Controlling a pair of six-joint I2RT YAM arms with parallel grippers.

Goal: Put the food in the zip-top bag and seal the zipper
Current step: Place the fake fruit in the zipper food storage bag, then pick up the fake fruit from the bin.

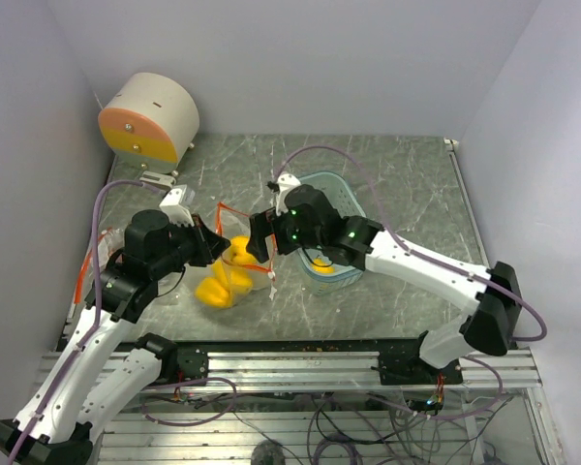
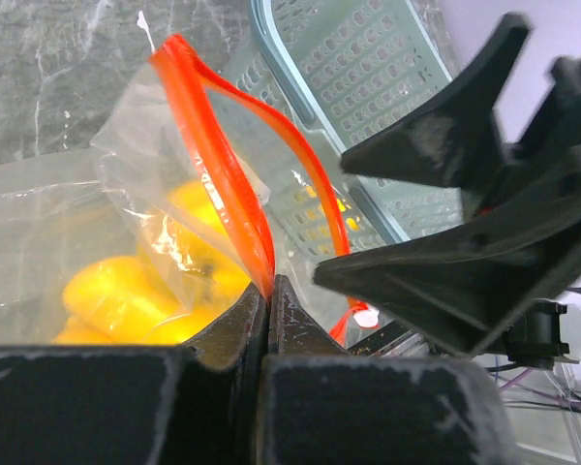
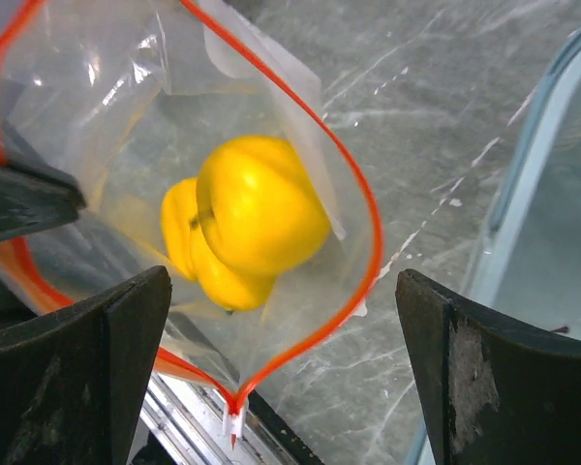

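We hold the bag open, yellow fruits inside

At the left, the left hand (image 2: 269,291) is clamped shut on the orange zipper rim (image 2: 228,174) of the clear zip-top bag (image 2: 126,165), lifting its unsealed mouth off the marbled table (image 1: 416,194). At least 2 yellow fruits (image 3: 257,208) lie inside the bag, touching each other. The right hand (image 3: 283,291) stands wide open over the bag's mouth, gripping nothing. Farther right sits the light-blue basket (image 1: 347,194), with 1 yellow piece (image 1: 320,260) showing inside it.
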